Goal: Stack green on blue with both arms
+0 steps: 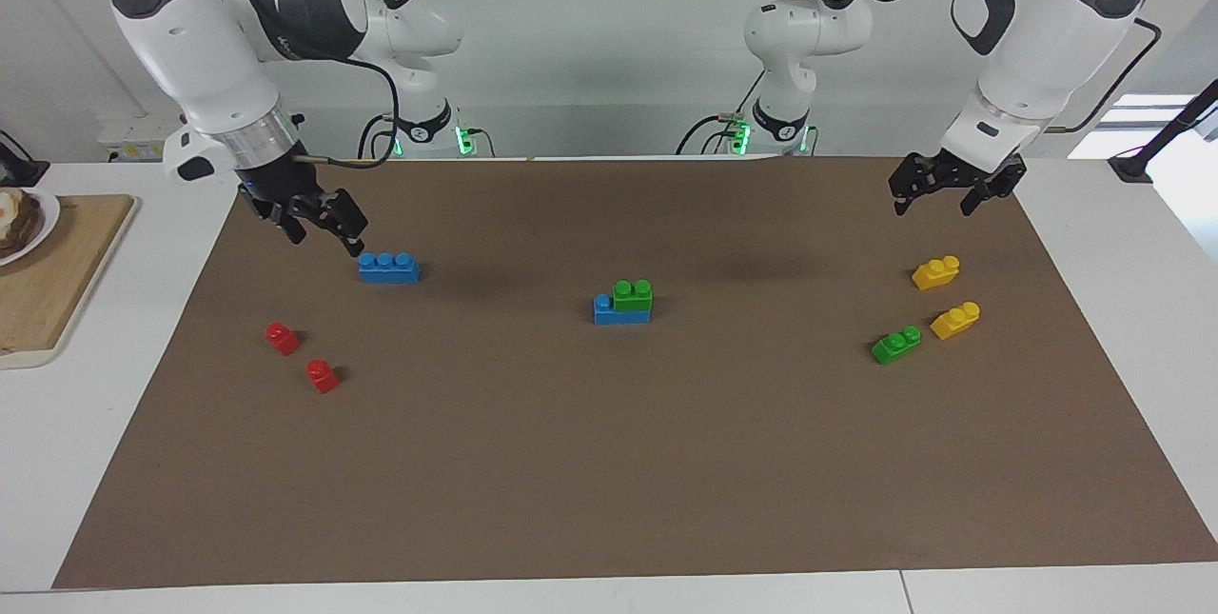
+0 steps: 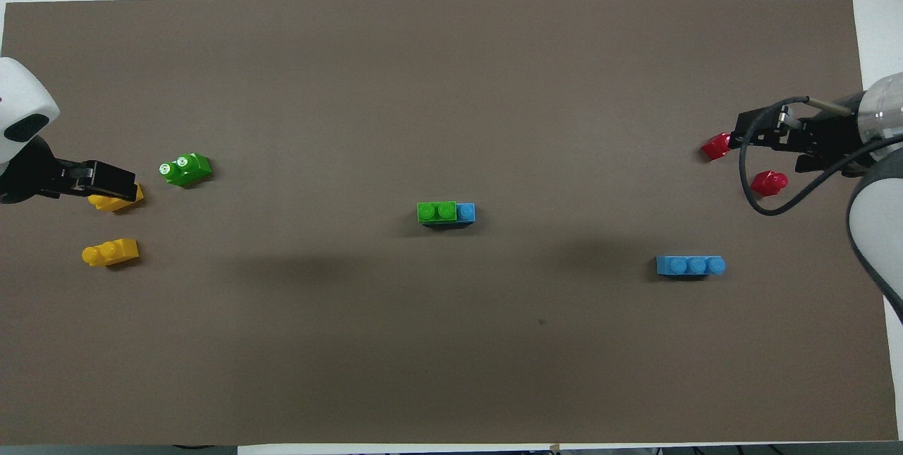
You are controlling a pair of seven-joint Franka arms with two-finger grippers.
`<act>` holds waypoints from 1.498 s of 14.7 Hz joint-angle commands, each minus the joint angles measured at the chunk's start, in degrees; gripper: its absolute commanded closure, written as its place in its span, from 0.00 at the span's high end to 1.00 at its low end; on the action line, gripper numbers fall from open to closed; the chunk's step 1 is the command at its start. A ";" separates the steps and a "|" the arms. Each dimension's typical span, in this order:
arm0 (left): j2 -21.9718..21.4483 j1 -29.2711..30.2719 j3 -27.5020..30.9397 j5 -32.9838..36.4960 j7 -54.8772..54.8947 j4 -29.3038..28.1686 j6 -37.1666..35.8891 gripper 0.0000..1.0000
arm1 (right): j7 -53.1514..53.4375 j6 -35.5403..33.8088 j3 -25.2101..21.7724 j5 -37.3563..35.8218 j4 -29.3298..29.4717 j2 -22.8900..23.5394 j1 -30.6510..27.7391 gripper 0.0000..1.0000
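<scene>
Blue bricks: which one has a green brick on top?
The blue brick at the mat's middle carries a green brick; the other blue brick is bare.

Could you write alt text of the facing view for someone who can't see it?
A green brick sits stacked on a blue brick mid-table. The right gripper and left gripper hang open above the mat's ends.
</scene>
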 commanded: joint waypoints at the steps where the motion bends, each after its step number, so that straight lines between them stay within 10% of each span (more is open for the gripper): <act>1: 2.86 -2.11 0.70 -0.98 0.28 5.64 -3.47 1.00 | -6.77 -2.29 0.62 -3.47 0.31 -1.50 -1.54 1.00; 22: 2.07 -3.97 0.53 -0.89 -4.91 3.45 1.19 1.00 | -8.46 -7.22 0.88 -5.86 0.41 -4.14 -2.77 1.00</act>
